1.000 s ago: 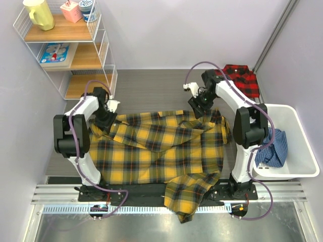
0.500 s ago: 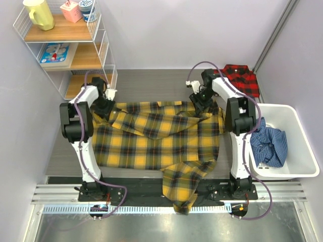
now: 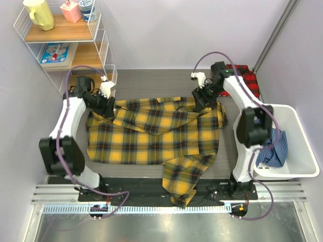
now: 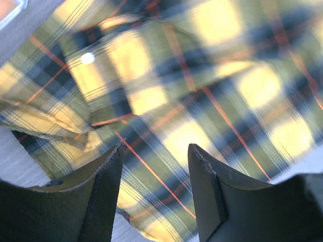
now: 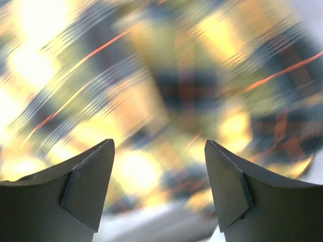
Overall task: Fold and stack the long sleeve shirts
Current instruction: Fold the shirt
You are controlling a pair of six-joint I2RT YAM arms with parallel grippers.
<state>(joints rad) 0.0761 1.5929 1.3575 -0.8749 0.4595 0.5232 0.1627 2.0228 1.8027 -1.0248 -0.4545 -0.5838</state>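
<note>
**Position of the work.** The yellow shirt (image 3: 151,136) lies spread over the middle of the table (image 3: 151,83). Its long axis runs left to right, parallel to the near edge. Along its far edge the cloth is doubled over in a loose, uneven flap. One sleeve (image 3: 186,176) trails off the near edge, right of centre, and hangs below it. The collar cannot be located with certainty, so which way the shirt points remains undetermined. The red-and-black shirt (image 3: 251,83) rests at the far right corner of the table, partly hidden behind the right arm.

**Position of the fingers.** The left fingers (image 4: 103,196) are over the far left corner of the yellow shirt. The right fingers (image 5: 88,186) are over its far right corner. Each arm is therefore nearest to its own end of the far edge, and the body of the shirt extends from both toward the near edge.

**State of the fingers.** Both pairs are spread. In each wrist view plaid cloth shows through the gap, and nothing is pinched. The right wrist view is blurred, so contact with the cloth cannot be confirmed there.

**Assessment.** The shirt appears laid out but not yet folded. The hanging sleeve likely needs bringing onto the body first. Any fold across the long axis calls for both arms working from opposite ends.

**Other items.** A bin (image 3: 298,126) beside the right edge holds a blue cloth (image 3: 272,146).
</note>
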